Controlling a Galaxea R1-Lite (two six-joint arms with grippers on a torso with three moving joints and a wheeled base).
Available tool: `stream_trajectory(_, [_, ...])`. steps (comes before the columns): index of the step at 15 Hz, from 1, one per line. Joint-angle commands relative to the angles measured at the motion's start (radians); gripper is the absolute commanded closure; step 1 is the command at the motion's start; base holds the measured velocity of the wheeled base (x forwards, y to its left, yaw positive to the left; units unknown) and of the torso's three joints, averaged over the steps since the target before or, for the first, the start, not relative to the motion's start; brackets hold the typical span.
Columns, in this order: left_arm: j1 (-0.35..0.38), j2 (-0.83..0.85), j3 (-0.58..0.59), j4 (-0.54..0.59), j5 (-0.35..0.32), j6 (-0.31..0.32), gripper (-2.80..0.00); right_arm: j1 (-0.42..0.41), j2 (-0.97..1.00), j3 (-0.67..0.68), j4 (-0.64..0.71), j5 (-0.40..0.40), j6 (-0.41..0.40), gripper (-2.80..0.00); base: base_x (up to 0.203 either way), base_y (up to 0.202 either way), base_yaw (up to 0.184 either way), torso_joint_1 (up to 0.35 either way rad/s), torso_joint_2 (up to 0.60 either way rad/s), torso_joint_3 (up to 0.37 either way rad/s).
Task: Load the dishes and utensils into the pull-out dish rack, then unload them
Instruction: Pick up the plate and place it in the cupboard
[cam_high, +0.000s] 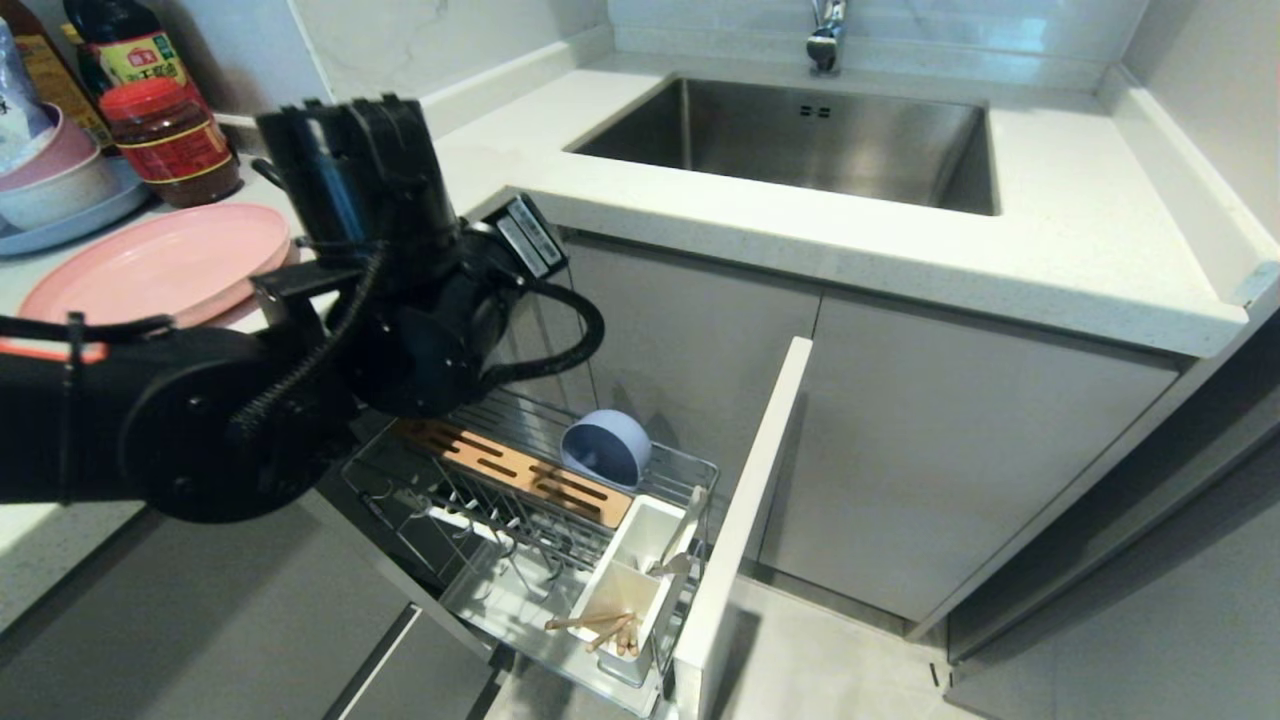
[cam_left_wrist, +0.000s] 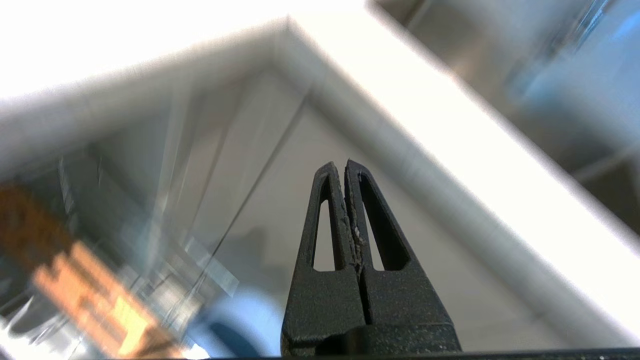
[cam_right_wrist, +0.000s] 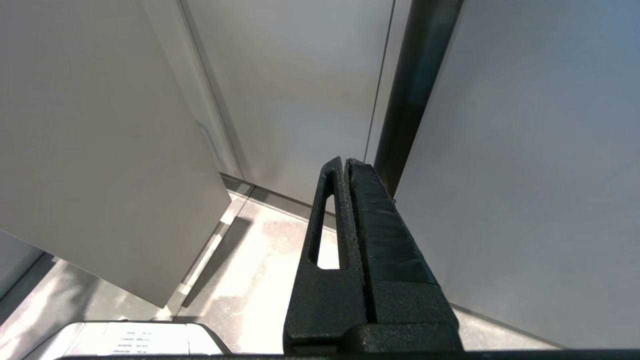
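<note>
We saw the left gripper (cam_left_wrist: 345, 167) with its jaws pressed together and nothing between them, raised over the pulled-out rack (cam_high: 520, 500). In the left wrist view the jaws pointed toward the cabinet fronts under the counter (cam_high: 900, 240), and the bowl (cam_high: 606, 447) showed as a blue blur below them, apart from the tips. In the head view the left arm covered the rack's far end.

One bowl stood on its edge in the rack, just beside a slotted wooden board (cam_high: 515, 470). One white box (cam_high: 635, 580) sat at the rack's front corner against the pale cabinet front (cam_high: 745, 520). Its near compartment held the chopsticks (cam_high: 600, 628), which we could not count surely; in the far compartment we made out one pale handle (cam_high: 683, 535), but not which utensil it was.

One pink plate (cam_high: 160, 262) lay flat on the counter, well apart from the jaws. Behind it stood one red-lidded jar (cam_high: 170, 140) and a stack of bowls on a blue plate (cam_high: 55, 190).

The right gripper (cam_right_wrist: 345, 165) hung low beside cabinet doors, jaws together and empty.
</note>
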Motion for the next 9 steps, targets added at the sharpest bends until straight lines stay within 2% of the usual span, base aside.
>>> stream_trajectory(1, [0.016,-0.081,-0.045,0.003,0.001,-0.001,0.0,0.0,0.0,0.0,0.0,0.0,-0.001,0.0,0.0,0.0,0.0,0.0,0.0,0.0])
stream_trajectory(2, [0.028,-0.114,-0.078,0.026,-0.001,-0.001,0.0,0.0,0.0,0.0,0.0,0.0,-0.001,0.0,0.0,0.0,0.0,0.0,0.0,0.0])
stream_trajectory(4, [0.061,-0.157,-0.152,0.162,0.002,0.005,0.0,0.0,0.0,0.0,0.0,0.0,-0.001,0.0,0.0,0.0,0.0,0.0,0.0,0.0])
stream_trajectory(7, [0.152,-0.234,-0.297,0.513,0.016,0.014,0.0,0.0,0.0,0.0,0.0,0.0,-0.001,0.0,0.0,0.0,0.0,0.0,0.0,0.0])
stream_trajectory(9, [0.232,-0.271,-0.342,0.716,0.016,0.012,0.0,0.0,0.0,0.0,0.0,0.0,-0.001,0.0,0.0,0.0,0.0,0.0,0.0,0.0])
